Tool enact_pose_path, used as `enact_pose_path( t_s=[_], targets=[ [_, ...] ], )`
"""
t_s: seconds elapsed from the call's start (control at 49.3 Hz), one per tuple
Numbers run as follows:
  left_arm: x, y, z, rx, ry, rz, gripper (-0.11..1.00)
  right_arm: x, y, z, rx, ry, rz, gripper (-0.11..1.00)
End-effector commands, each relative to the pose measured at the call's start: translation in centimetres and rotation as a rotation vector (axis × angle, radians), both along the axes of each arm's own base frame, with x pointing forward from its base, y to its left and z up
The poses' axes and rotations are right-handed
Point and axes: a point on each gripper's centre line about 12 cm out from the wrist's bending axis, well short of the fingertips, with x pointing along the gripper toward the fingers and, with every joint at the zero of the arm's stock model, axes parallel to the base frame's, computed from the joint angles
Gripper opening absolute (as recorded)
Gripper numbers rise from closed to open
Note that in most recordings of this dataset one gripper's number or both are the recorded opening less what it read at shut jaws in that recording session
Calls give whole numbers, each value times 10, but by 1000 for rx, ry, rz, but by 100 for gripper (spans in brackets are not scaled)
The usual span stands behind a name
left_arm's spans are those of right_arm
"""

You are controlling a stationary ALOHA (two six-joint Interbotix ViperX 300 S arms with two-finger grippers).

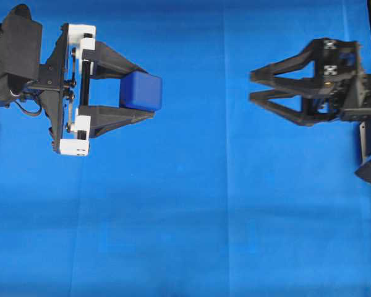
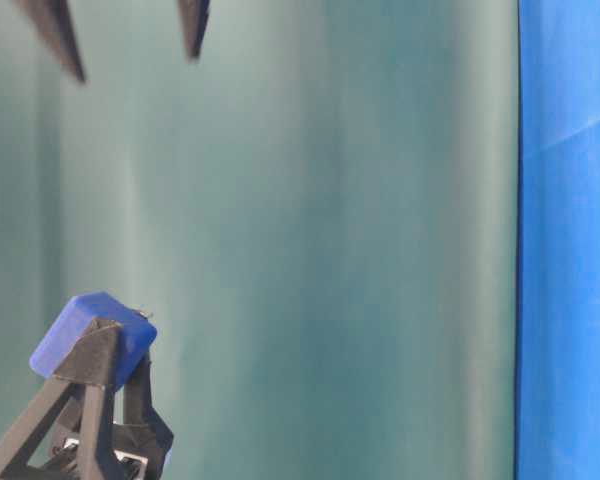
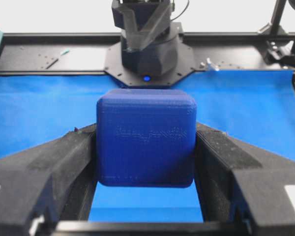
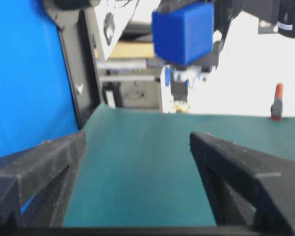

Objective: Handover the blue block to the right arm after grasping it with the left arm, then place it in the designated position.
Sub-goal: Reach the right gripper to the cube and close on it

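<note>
1. Block [image 1: 141, 90], dark blue, clamped between fingers of left gripper [image 1: 145, 96], held above the worktop's blue cloth [image 1: 191, 216].
2. Right gripper [image 1: 255, 86] well apart across the middle, fingers spread wide, nothing between them, tips aimed at the block.
3. Gap between the two grippers is open cloth only; teal backdrop [image 2: 330, 250] behind.

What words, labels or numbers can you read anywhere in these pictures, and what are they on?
None can be read.
Blue block, held in the left claw: a faint raised line across its front face, too blurred to read.
Nothing legible on the blue cloth or the right claw.
</note>
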Motion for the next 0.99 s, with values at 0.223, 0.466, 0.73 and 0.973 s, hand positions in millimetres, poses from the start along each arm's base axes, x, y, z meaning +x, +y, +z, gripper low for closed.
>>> enact_pose_path(
  t_s=[0.223,0.466,0.73,0.973],
  targets=[
    [-8,0,19,-17,-60,3,49,61,0,23,-61,-25,42,94],
    [-8,1,18,-17,-58,6,49,97,3,27,-58,-45,87,94],
    [-8,2,17,-16,-54,9,49,126,2,31,-57,-62,103,94],
    [-8,2,17,-16,-54,9,49,138,2,31,-67,-64,108,94]
  ],
)
